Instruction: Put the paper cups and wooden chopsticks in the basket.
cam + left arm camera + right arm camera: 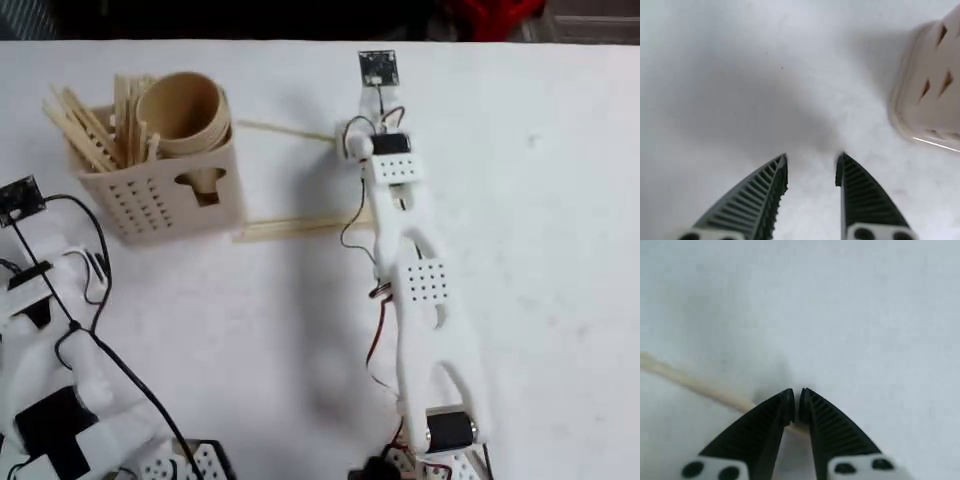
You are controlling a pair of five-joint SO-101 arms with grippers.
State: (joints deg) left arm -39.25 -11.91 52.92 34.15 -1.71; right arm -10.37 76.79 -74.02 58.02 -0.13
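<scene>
Right gripper [796,395]: jaws pressed together, pinching the end of one chopstick [690,381]. Left gripper [812,158]: jaws spread, holding nothing, near basket [935,85]. Surface: white table [540,250].

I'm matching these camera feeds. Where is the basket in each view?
High view: basket at the upper left of the table.
Left wrist view: basket's perforated corner, near the open left gripper.
Right wrist view: instead, a chopstick in the right gripper.
Shared landmark: the white table.
</scene>
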